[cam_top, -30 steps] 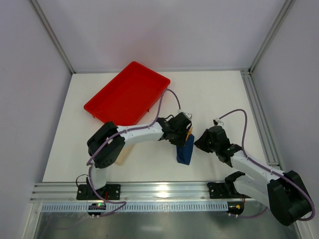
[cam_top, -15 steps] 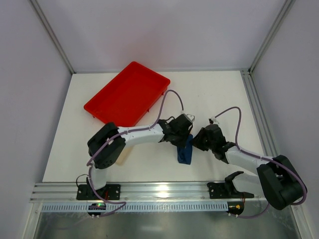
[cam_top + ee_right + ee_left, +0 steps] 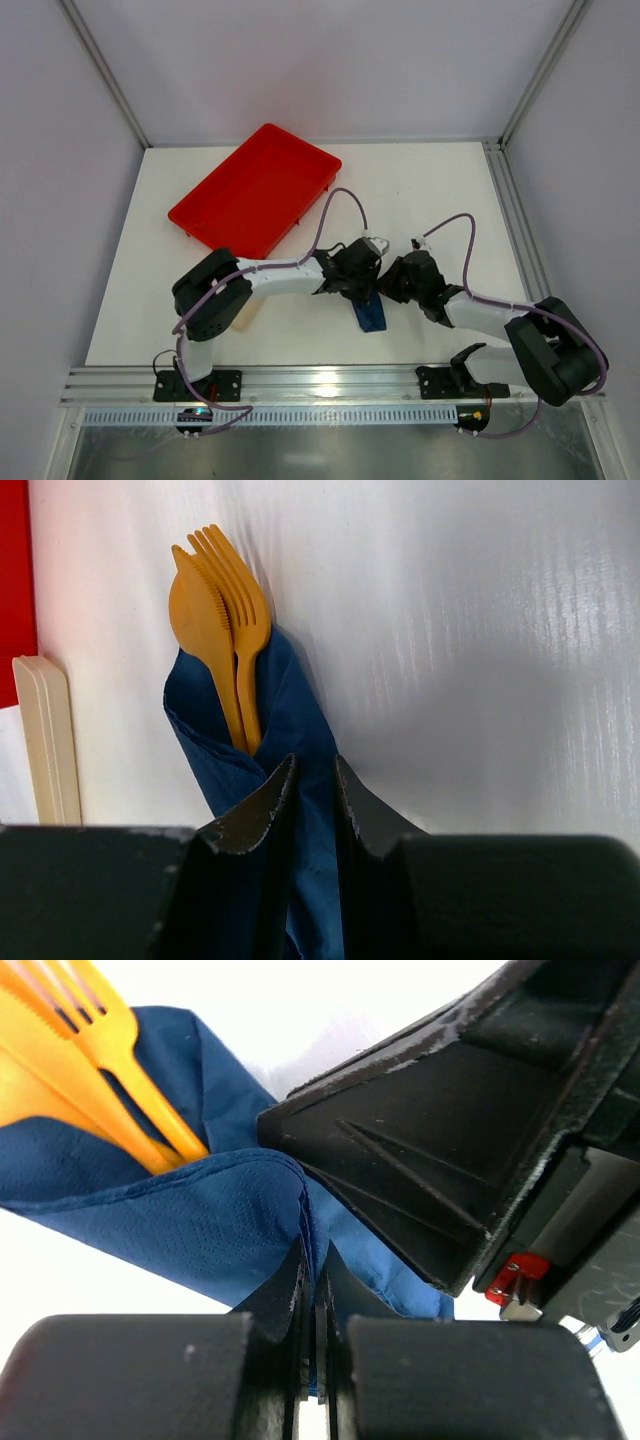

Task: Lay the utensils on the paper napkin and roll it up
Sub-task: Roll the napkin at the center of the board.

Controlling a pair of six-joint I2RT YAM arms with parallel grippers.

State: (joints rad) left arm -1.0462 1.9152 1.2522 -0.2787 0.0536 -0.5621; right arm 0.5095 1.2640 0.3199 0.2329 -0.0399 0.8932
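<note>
right claw (image 3: 312, 772) moved closer | left claw (image 3: 313, 1265) pinches paper napkin (image 3: 190, 1230) | utensils (image 3: 222, 610) inside

The overhead camera sits high above and behind the arm bases and looks steeply down. The bases lie at 6 o'clock, the table (image 3: 450, 190) runs away toward 12, and the red tray (image 3: 255, 185) is at about 11. It is far enough off to take in the whole workspace.

The left wrist camera rides just behind the left gripper (image 3: 312, 1270), whose fingers fill the 6 o'clock edge. It is pressed very near the blue napkin (image 3: 200, 1230), with the orange cutlery (image 3: 90, 1050) at 10 and a black finger (image 3: 430, 1130) of the neighbouring arm at 2.

The right wrist camera looks along the right gripper (image 3: 312, 780) from slightly farther back, with the cutlery toward 11.

All three views share the napkin, and both wrist views share the cutlery.
</note>
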